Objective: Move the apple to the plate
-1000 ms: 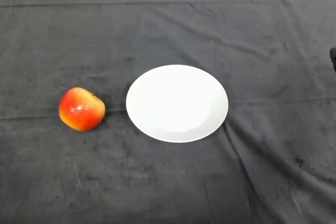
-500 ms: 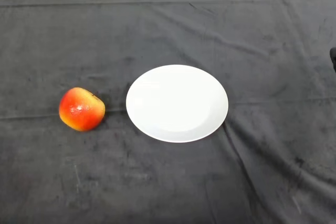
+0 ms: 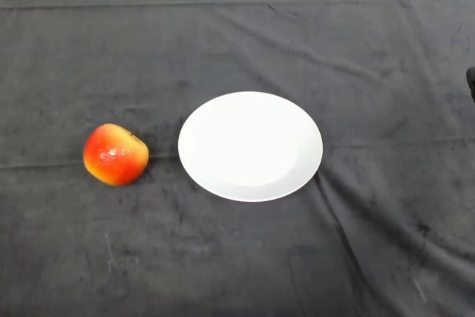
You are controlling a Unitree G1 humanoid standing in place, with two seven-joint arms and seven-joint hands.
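Note:
A red and yellow apple lies on the dark cloth at the left of the head view. A round white plate sits on the cloth in the middle, a short gap to the right of the apple. The plate holds nothing.
The dark cloth covers the whole table and has folds and creases at the right and the back. A small dark object shows at the right edge of the view.

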